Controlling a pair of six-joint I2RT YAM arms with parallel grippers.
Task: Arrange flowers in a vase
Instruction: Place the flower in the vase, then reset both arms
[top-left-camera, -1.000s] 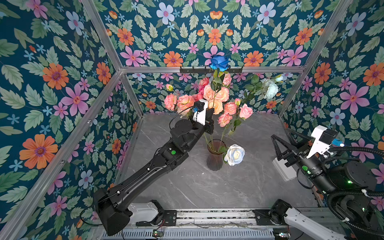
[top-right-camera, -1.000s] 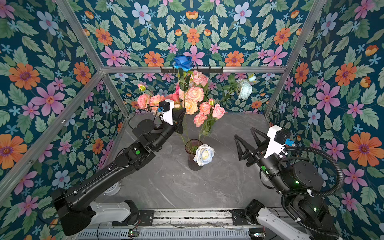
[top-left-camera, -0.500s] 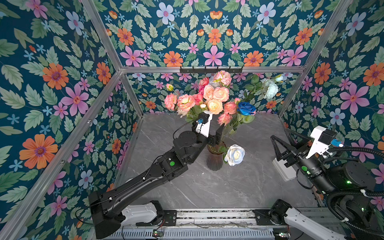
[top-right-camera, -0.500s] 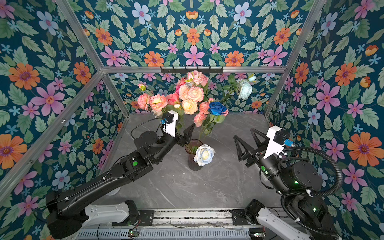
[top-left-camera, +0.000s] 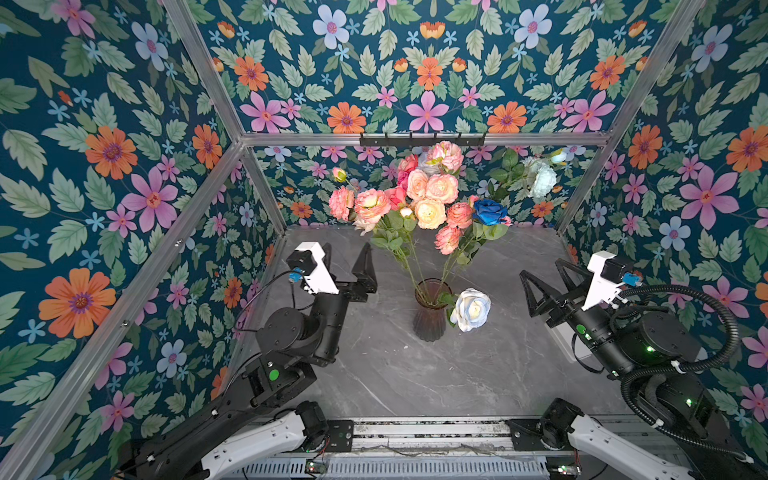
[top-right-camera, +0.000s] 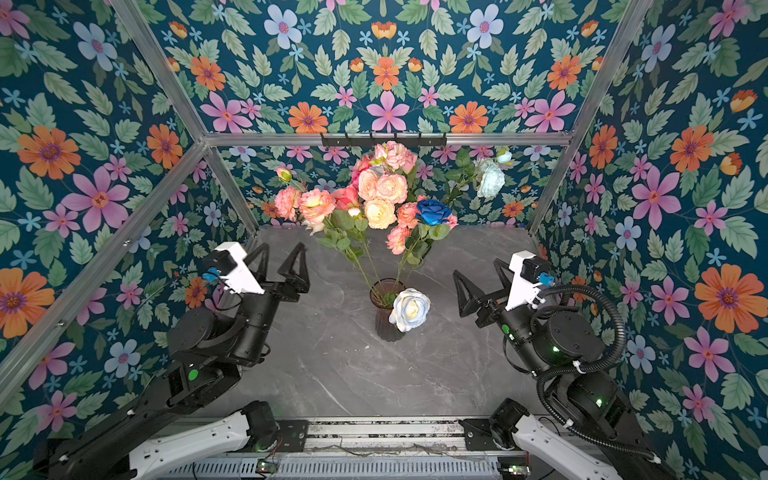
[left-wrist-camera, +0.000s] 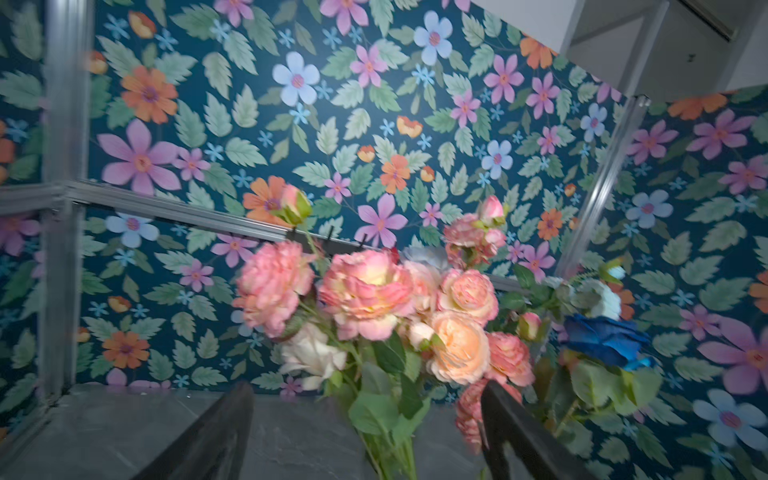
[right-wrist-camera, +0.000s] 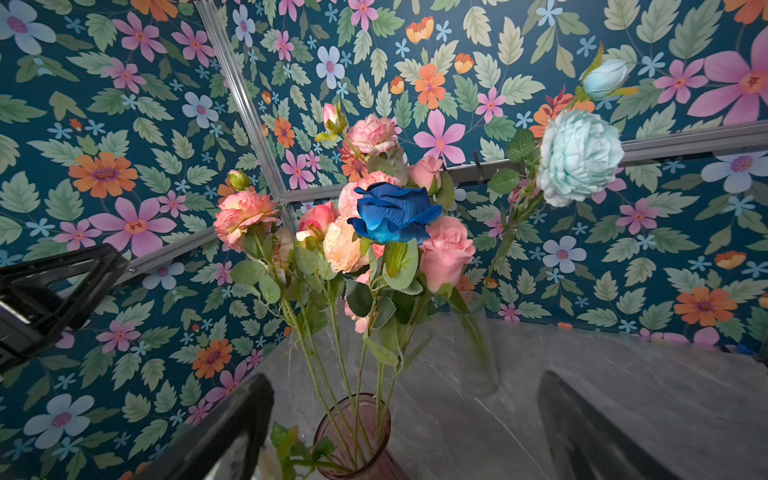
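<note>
A ribbed pink glass vase (top-left-camera: 430, 320) (top-right-camera: 388, 320) (right-wrist-camera: 353, 440) stands mid-table and holds the flowers (top-left-camera: 428, 195) (top-right-camera: 380, 195) (left-wrist-camera: 370, 295): pink, peach and coral blooms on long green stems. A deep blue rose (top-left-camera: 490, 211) (top-right-camera: 432, 211) (right-wrist-camera: 392, 214) leans out on their right side. A white rose (top-left-camera: 470, 309) (top-right-camera: 409, 309) droops low beside the vase rim. My left gripper (top-left-camera: 347, 266) (top-right-camera: 278, 262) (left-wrist-camera: 368, 386) is open and empty, left of the vase. My right gripper (top-left-camera: 548, 278) (top-right-camera: 482, 278) (right-wrist-camera: 405, 382) is open and empty, right of the vase.
A clear glass vase (right-wrist-camera: 478, 357) stands at the back right with a pale blue-white peony (top-left-camera: 540, 180) (right-wrist-camera: 579, 158). A black hook rail (top-left-camera: 422, 139) hangs on the back frame bar. Flower-printed walls close in three sides. A white block (top-left-camera: 571, 338) lies under the right arm.
The left gripper lowered the blue rose from above the bunch into the vase, let it go, and pulled back to the left. The right arm barely moved.
</note>
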